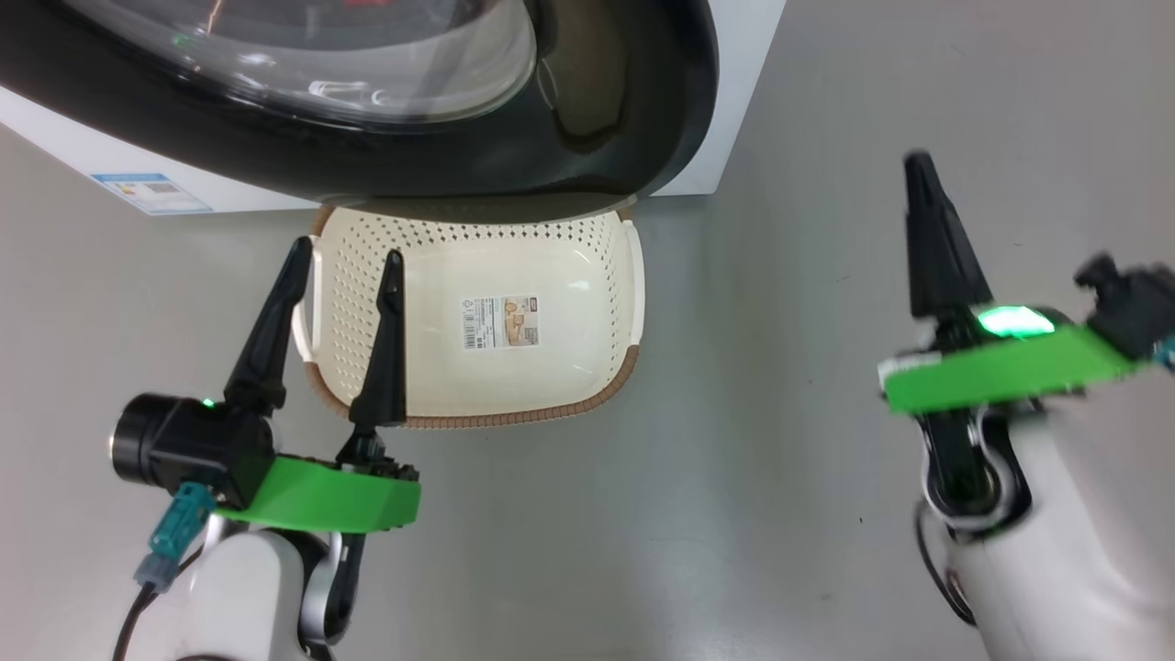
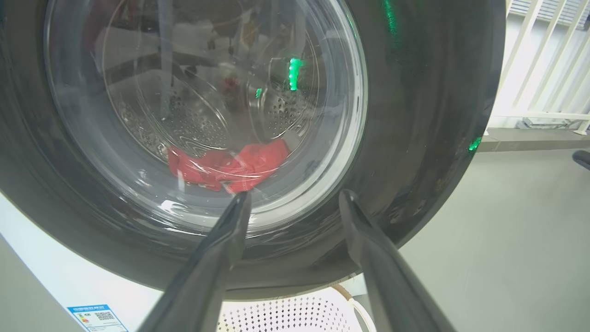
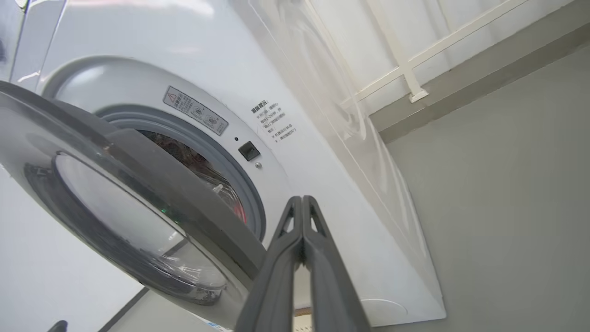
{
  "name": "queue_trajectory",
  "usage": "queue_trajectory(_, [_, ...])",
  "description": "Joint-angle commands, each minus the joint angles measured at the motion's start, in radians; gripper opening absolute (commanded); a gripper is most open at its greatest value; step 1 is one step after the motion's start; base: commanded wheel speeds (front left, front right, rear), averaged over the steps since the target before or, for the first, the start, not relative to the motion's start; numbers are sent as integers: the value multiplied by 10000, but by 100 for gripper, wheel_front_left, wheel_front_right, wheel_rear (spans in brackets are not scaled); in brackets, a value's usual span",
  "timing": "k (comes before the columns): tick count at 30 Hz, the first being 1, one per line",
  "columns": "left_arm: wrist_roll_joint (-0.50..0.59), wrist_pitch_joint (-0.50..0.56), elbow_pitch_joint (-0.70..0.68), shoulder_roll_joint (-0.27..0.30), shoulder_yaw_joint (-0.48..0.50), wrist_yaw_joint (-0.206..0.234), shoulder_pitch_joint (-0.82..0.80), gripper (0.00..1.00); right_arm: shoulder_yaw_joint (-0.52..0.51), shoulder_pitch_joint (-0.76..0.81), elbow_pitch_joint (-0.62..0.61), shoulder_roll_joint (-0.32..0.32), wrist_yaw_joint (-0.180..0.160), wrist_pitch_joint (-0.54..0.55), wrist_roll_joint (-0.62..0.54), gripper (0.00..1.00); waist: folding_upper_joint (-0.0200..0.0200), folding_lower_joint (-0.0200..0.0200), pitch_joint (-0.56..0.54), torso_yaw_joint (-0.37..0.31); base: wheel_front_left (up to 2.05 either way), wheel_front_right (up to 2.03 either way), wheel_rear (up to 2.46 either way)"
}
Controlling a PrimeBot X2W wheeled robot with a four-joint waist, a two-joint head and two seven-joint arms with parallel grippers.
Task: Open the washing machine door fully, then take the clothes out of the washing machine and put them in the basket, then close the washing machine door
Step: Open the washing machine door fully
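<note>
A smooth grey floor (image 1: 780, 275) runs up to a white washer (image 3: 322, 138), which has a blue label (image 1: 151, 193) at its bottom corner. The black-rimmed door (image 1: 597, 138) stands partly swung out from the grey seal (image 3: 221, 152), and it overhangs the far edge of the basket (image 1: 569, 376), which sits on the floor just in front of the washer. Red clothes (image 2: 230, 166) lie low in the steel drum, seen through the door glass. The left gripper (image 1: 348, 250) hovers over the basket's left side with its fingers spread and nothing between them. The right gripper (image 1: 916, 163) is out over bare floor, well to the right, with its fingers pressed together on nothing. White railing bars (image 2: 544, 69) line the room's edge beyond the washer.
</note>
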Motion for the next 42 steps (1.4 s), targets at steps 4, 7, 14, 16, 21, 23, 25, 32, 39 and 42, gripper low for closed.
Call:
queue_trajectory(4, [-105,-49,-184,187,285,6,81,100,1025,-1288,344,78,65,-63,2734,0,0,0,13,0,0,0,0])
queue_trajectory(7, [-123,-49,-181,187,235,11,71,100,1303,-2077,727,-17,65,336,4639,0,0,0,17,41,0,0,0])
queue_trajectory(14, [-195,-49,-215,187,157,54,90,100,1156,-3514,1267,-211,65,2413,7666,0,0,0,54,178,0,0,0])
queue_trajectory(16, [-217,-49,-214,187,129,67,95,100,1081,-3969,1547,-272,65,3346,8408,0,0,0,65,221,0,0,0])
queue_trajectory(21, [-285,-49,-184,187,96,103,106,100,1145,-5266,2933,-447,65,5990,9821,0,0,0,71,310,0,0,0])
queue_trajectory(23, [-316,-49,-168,187,52,116,113,100,1191,-5676,3542,-488,65,6717,10140,0,0,0,49,358,0,0,0])
queue_trajectory(25, [-349,-49,-157,187,-3,130,115,100,1228,-6054,4065,-526,65,7339,10388,0,0,0,37,413,0,0,0])
queue_trajectory(32, [-400,-49,-198,187,-45,182,99,100,1422,-6947,4998,-643,65,9052,10742,0,0,0,103,545,0,0,0])
queue_trajectory(39, [-425,-49,-147,187,-78,199,79,100,1734,-7098,5233,-676,65,9988,10516,0,0,0,17,618,0,0,0])
queue_trajectory(42, [-424,-49,-77,187,-113,203,143,100,1725,-6916,5135,-629,65,10254,10520,0,0,0,-165,652,0,0,0])
